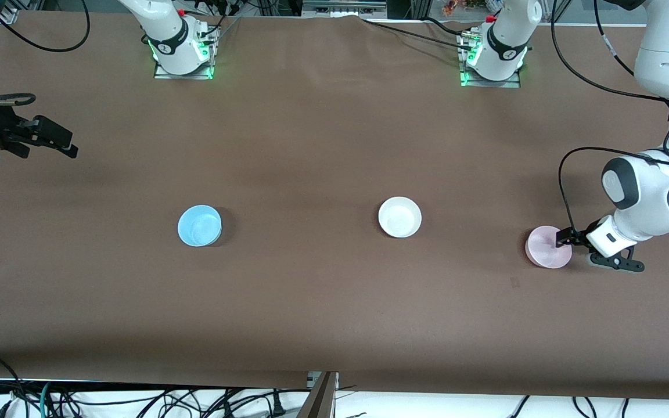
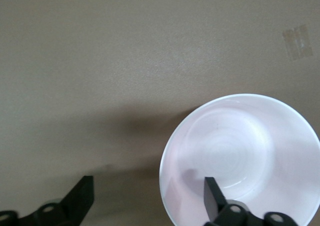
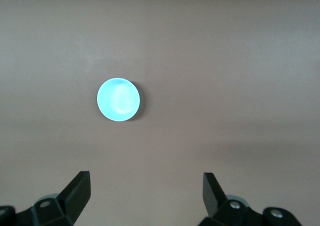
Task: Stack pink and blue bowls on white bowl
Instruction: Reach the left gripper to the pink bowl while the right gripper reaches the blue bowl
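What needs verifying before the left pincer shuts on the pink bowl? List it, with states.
1. Left pincer open: ok.
2. One finger inside the pink bowl, one outside, rim between them: ok.
3. Pink bowl upright on the table: ok.
4. White bowl upright, nothing in it: ok.
5. Blue bowl apart from the white bowl, toward the right arm's end: ok.
6. Right pincer open, waiting high over the table: ok.
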